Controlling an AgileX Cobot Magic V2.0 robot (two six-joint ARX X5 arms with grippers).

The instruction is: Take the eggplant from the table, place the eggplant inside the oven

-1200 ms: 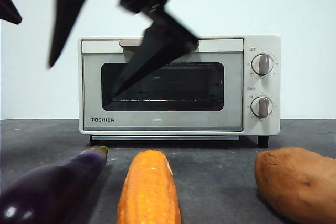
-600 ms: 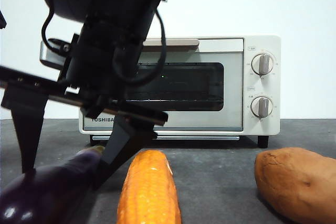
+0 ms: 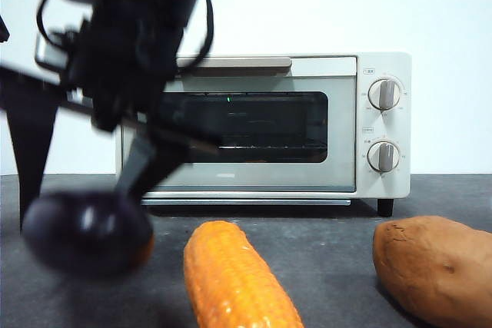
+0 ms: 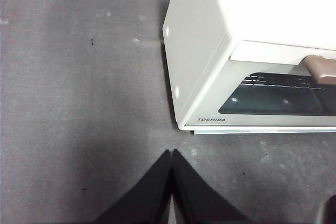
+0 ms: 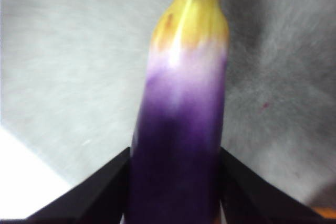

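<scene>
**Right gripper clamps the eggplant in front of a closed oven**

The right gripper (image 5: 176,182) has its two black jaws pressed against both sides of the eggplant (image 5: 181,129), whose glossy purple body runs between them and ends in a yellowish stem tip. In the front view the eggplant (image 3: 86,232) shows as a dark, blurred, rounded end at the left of the scene, apparently clear of the table (image 3: 338,243), with the gripper's jaws reaching down to it from a large dark arm that fills the upper left. The oven (image 3: 369,120) stands behind on the grey surface, its glass door closed and the beige handle along the top edge; two grey knobs sit on its right panel. An orange corn cob (image 3: 234,282) lies in the foreground just right of the eggplant, and a brown sweet potato (image 3: 434,266) rests well apart at the right edge. The left gripper (image 4: 171,153) hangs over bare table beside the oven's (image 4: 210,56) front left corner, its jaws closed together on nothing.
</scene>
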